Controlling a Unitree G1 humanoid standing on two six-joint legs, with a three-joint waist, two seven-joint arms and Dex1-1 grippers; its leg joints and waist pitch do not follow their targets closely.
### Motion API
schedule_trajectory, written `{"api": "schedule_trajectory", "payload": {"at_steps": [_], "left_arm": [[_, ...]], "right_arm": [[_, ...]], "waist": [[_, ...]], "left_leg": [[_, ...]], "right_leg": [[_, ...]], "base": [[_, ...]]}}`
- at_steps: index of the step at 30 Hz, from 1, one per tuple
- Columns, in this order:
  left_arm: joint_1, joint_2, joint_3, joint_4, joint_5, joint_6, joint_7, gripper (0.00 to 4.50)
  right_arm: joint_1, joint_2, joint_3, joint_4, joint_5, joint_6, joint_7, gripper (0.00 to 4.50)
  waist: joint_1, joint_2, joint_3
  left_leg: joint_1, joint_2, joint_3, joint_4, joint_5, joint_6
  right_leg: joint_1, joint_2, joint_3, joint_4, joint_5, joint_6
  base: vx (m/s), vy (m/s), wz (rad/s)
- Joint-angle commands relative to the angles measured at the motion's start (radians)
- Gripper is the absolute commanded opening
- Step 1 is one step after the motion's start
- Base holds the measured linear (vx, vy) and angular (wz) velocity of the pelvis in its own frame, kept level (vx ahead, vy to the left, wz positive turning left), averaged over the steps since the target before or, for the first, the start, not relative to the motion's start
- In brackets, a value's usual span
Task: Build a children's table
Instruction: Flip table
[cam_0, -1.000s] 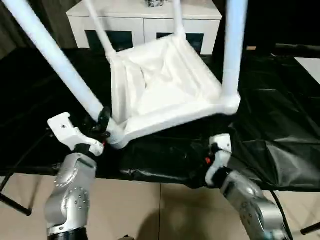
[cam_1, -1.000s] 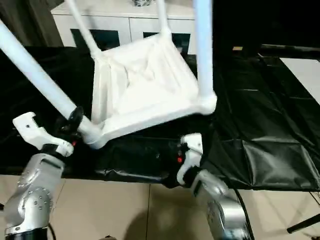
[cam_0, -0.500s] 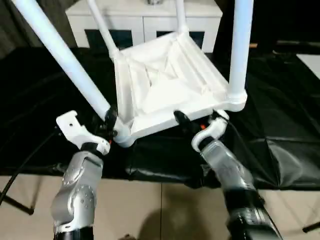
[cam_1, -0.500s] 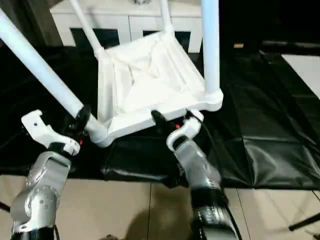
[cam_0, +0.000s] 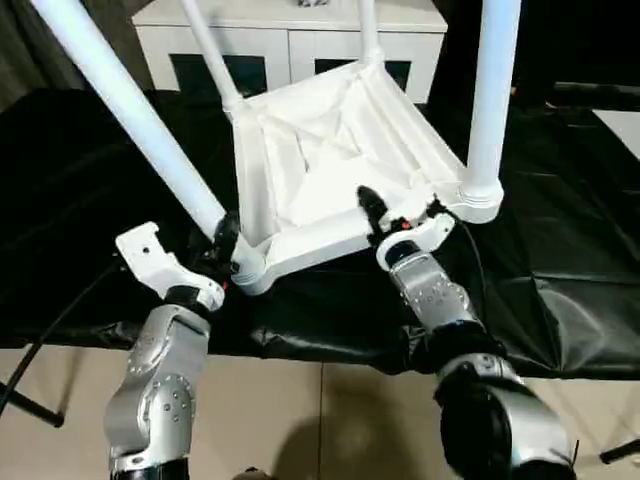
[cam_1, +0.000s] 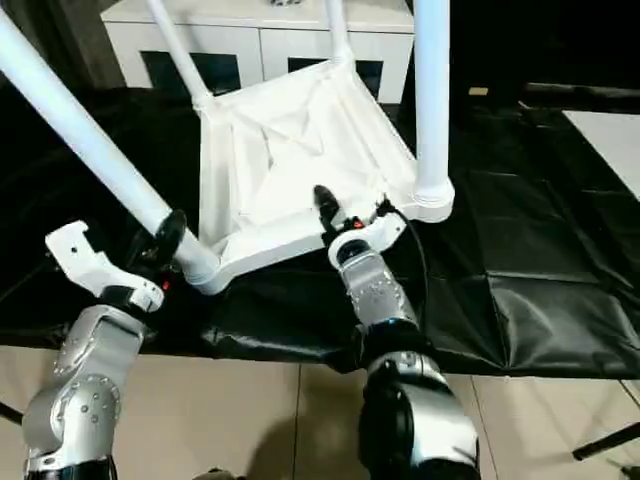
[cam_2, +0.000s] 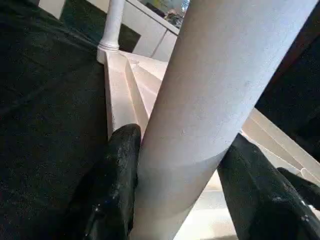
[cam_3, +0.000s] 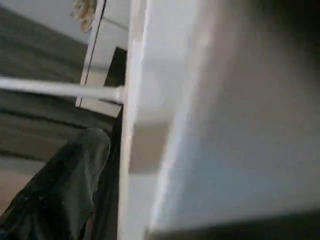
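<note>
Left tool (cam_0: 222, 243) grips a leg (cam_0: 130, 115); right tool (cam_0: 385, 208), wide, straddles the tabletop (cam_0: 330, 170) rim. A crooked bite could tip it off the desk (cam_0: 560, 270).

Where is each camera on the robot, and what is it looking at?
Left eye view: on the head, looking down at the upside-down tabletop over both silver forearms.
Right eye view: beside it, same scene, shifted slightly.
Left wrist view: on the left wrist, looking along the left gripper, whose black fingers clamp a white leg.
Right wrist view: on the right wrist, up against the tabletop's edge, with one black finger of the right gripper showing.
Shared: both wrist views show the tabletop seen from the head.
</note>
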Motion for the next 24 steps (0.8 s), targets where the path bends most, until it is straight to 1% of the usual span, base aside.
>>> {"api": "schedule_trajectory", "payload": {"at_steps": [1, 2, 3, 4, 5, 7, 8, 9, 12, 13, 16, 18, 20, 21, 22, 23, 24], "left_arm": [[0.01, -0.064, -0.031, -0.049, -0.063, -0.01, -0.011, 2.16], [0.01, -0.064, -0.031, -0.049, -0.063, -0.01, -0.011, 2.16], [0.015, -0.066, -0.033, -0.053, -0.062, -0.01, -0.011, 2.16], [0.016, -0.066, -0.034, -0.054, -0.062, -0.01, -0.011, 2.16], [0.025, -0.068, -0.041, -0.061, -0.061, -0.008, -0.01, 2.16], [0.03, -0.07, -0.046, -0.066, -0.062, -0.009, -0.011, 2.16], [0.03, -0.07, -0.048, -0.066, -0.062, -0.008, -0.012, 2.16], [0.03, -0.07, -0.049, -0.067, -0.062, -0.007, -0.013, 2.16], [0.031, -0.071, -0.052, -0.068, -0.061, -0.005, -0.012, 2.16], [0.031, -0.072, -0.053, -0.068, -0.061, -0.005, -0.011, 2.16], [0.033, -0.071, -0.054, -0.069, -0.06, -0.005, -0.01, 2.16], [0.032, -0.071, -0.053, -0.067, -0.06, -0.006, -0.007, 2.16], [0.031, -0.072, -0.05, -0.063, -0.055, -0.01, 0.003, 2.16], [0.029, -0.071, -0.046, -0.06, -0.036, -0.013, 0.024, 2.16], [0.027, -0.075, -0.041, -0.058, -0.042, -0.017, 0.023, 2.16], [0.019, -0.087, -0.018, -0.051, -0.071, -0.03, 0.022, 2.51], [0.016, -0.086, -0.001, -0.052, -0.072, -0.046, 0.029, 2.86]], "right_arm": [[-0.039, 0.006, -0.013, 0.036, -0.007, -0.012, 0.01, 4.15], [-0.039, 0.006, -0.013, 0.036, -0.007, -0.012, 0.01, 4.11], [-0.048, 0.004, -0.02, 0.055, -0.009, -0.024, 0.016, 3.81], [-0.049, 0.004, -0.021, 0.057, -0.01, -0.025, 0.016, 3.81], [-0.059, -0.001, -0.026, 0.086, -0.014, -0.034, 0.02, 3.72], [-0.066, -0.008, -0.01, 0.112, -0.036, -0.035, 0.03, 3.67], [-0.067, -0.009, -0.005, 0.117, -0.042, -0.035, 0.031, 3.38], [-0.067, -0.01, 0.0, 0.121, -0.048, -0.035, 0.031, 3.28], [-0.069, -0.01, 0.005, 0.132, -0.059, -0.042, 0.027, 3.2], [-0.07, -0.01, 0.004, 0.136, -0.062, -0.044, 0.028, 3.08], [-0.074, -0.012, 0.001, 0.149, -0.075, -0.055, 0.029, 2.78], [-0.078, -0.018, 0.005, 0.157, -0.09, -0.07, 0.027, 2.59], [-0.082, -0.024, -0.003, 0.162, -0.1, -0.081, 0.02, 2.52], [-0.084, -0.027, -0.006, 0.163, -0.101, -0.084, 0.013, 2.48], [-0.085, -0.028, -0.007, 0.163, -0.101, -0.086, 0.012, 2.45], [-0.089, -0.035, -0.015, 0.162, -0.097, -0.092, 0.007, 2.44], [-0.094, -0.044, -0.023, 0.16, -0.094, -0.097, 0.001, 2.42]], "waist": [[0.002, -0.019, -0.075], [0.002, -0.019, -0.076], [0.0, -0.018, -0.075], [-0.001, -0.018, -0.073], [-0.002, -0.022, -0.074], [-0.003, -0.02, -0.072], [-0.004, -0.021, -0.071], [-0.004, -0.021, -0.072], [-0.004, -0.021, -0.07], [-0.005, -0.021, -0.069], [-0.005, -0.022, -0.069], [-0.005, -0.021, -0.069], [-0.006, -0.021, -0.069], [-0.007, -0.021, -0.068], [-0.007, -0.021, -0.068], [-0.008, -0.021, -0.068], [-0.009, -0.021, -0.067]], "left_leg": [[0.024, 0.049, -0.01, -0.054, -0.005, 0.095], [0.024, 0.049, -0.01, -0.053, -0.006, 0.098], [0.024, 0.049, -0.009, -0.053, -0.012, 0.099], [0.024, 0.05, -0.009, -0.054, -0.018, 0.1], [0.024, 0.05, -0.009, -0.054, -0.02, 0.1], [0.024, 0.051, -0.009, -0.054, -0.026, 0.098], [0.025, 0.051, -0.008, -0.054, -0.031, 0.098], [0.025, 0.051, -0.009, -0.054, -0.031, 0.096], [0.025, 0.051, -0.009, -0.056, -0.051, 0.086], [0.026, 0.052, -0.009, -0.057, -0.066, 0.08], [0.027, 0.052, -0.009, -0.058, -0.08, 0.071], [0.026, 0.052, -0.009, -0.058, -0.084, 0.068], [0.026, 0.052, -0.009, -0.058, -0.087, 0.066], [0.026, 0.052, -0.01, -0.058, -0.091, 0.066], [0.026, 0.052, -0.01, -0.058, -0.091, 0.066], [0.026, 0.051, -0.01, -0.058, -0.094, 0.066], [0.026, 0.051, -0.01, -0.059, -0.099, 0.065]], "right_leg": [[0.04, -0.061, 0.029, -0.045, 0.197, -0.23], [0.04, -0.062, 0.029, -0.044, 0.195, -0.232], [0.039, -0.062, 0.028, -0.045, 0.182, -0.236], [0.039, -0.061, 0.029, -0.046, 0.17, -0.236], [0.039, -0.06, 0.029, -0.046, 0.168, -0.238], [0.038, -0.061, 0.029, -0.047, 0.152, -0.242], [0.037, -0.06, 0.03, -0.048, 0.148, -0.243], [0.038, -0.06, 0.029, -0.047, 0.146, -0.243], [0.037, -0.06, 0.03, -0.049, 0.124, -0.244], [0.037, -0.062, 0.03, -0.051, 0.107, -0.242], [0.036, -0.061, 0.031, -0.051, 0.096, -0.239], [0.036, -0.062, 0.031, -0.051, 0.093, -0.237], [0.036, -0.061, 0.031, -0.051, 0.092, -0.238], [0.036, -0.061, 0.031, -0.051, 0.091, -0.239], [0.036, -0.061, 0.031, -0.051, 0.091, -0.239], [0.035, -0.061, 0.031, -0.052, 0.088, -0.239], [0.036, -0.061, 0.031, -0.052, 0.082, -0.239]], "base": [[0.0, 0.0, 0.0], [0.0, 0.0, 0.0], [0.0, 0.0, 0.0], [0.0, 0.0, 0.0], [0.0, 0.0, 0.0], [0.0, 0.0, 0.0], [0.0, 0.0, 0.0], [0.0, 0.0, 0.0], [0.0, 0.0, 0.0], [0.0, 0.0, 0.0], [0.0, 0.0, 0.0], [0.0, 0.0, 0.0], [0.0, 0.0, 0.0], [0.0, 0.0, 0.0], [0.0, 0.0, 0.0], [0.0, 0.0, 0.0], [0.0, 0.0, 0.0]]}}
